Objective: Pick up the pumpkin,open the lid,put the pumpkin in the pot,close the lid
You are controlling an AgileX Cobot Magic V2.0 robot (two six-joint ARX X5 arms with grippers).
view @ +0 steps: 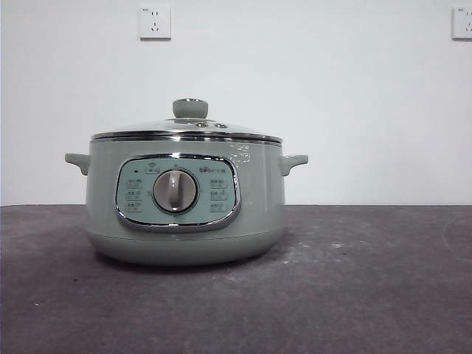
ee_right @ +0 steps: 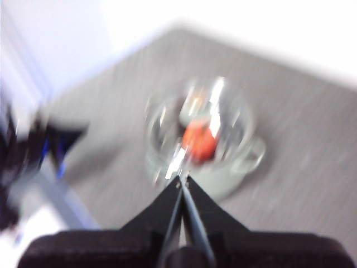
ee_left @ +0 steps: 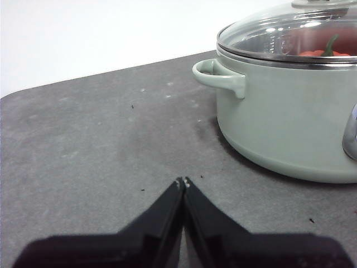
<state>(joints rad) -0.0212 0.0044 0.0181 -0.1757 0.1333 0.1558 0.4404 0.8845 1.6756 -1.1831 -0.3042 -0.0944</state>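
Pumpkin (ee_left: 322, 51) is sitting inside the pot (view: 184, 206), showing red through the glass lid (view: 188, 131), which is resting closed on the rim, so the task is looking finished. Left gripper (ee_left: 183, 182) is waiting low beside the pot with jaws pressed together, empty; right gripper (ee_right: 182, 180) is hanging high above, jaws likewise together, holding nothing.

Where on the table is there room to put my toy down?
Bare table lies beside the pot on the side toward the far wall socket, and in front of it. The left gripper, jaws shut, sits low beside the pot's other handle.
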